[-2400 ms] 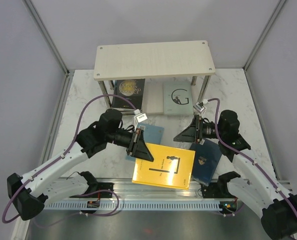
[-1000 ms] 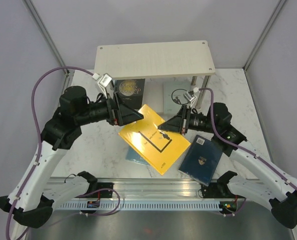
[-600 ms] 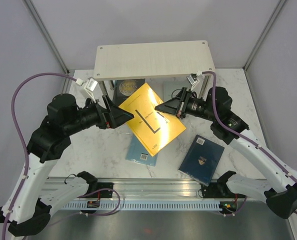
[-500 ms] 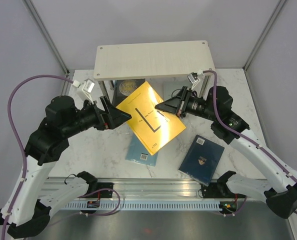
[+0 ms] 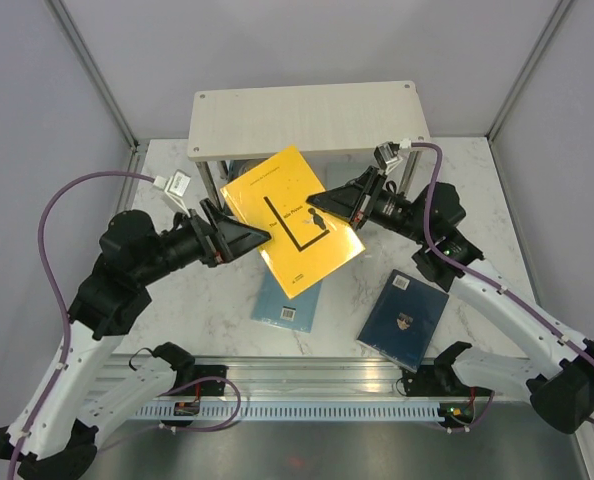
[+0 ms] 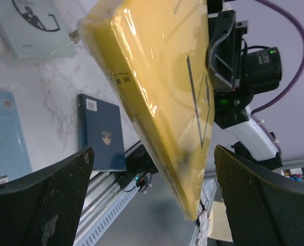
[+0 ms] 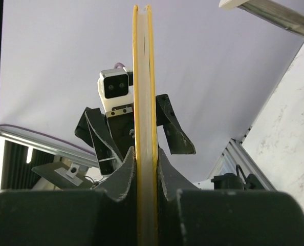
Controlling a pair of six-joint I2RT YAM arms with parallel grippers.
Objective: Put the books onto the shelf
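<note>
Yellow film-wrapped paperback (image 5: 289, 218) is held clear of the table, clamped along one edge by the right gripper (image 5: 317, 205). In the right wrist view it is seen edge-on, pinched tight between both fingers. The left gripper (image 5: 260, 236) is set with its jaws wide apart just beside the opposite edge of the book; contact cannot be confirmed. The pale wooden shelf (image 5: 307, 120) lies just beyond both tools, its top board close to the book's far corner.

Risks noted:
- Slip is judged likely. The cover is glossy and only one edge is gripped, so the book may be rotated or pulled loose between the pads by its own weight.
- No support is given by the open left jaws. A dropped book would probably land on the light blue paperback (image 5: 287, 300) below the tools.
- The book is tilted. If it is advanced unlevelled, its corner may be caught on the top board or a slim metal post (image 5: 395, 172), and the shelf may be shoved.
</note>
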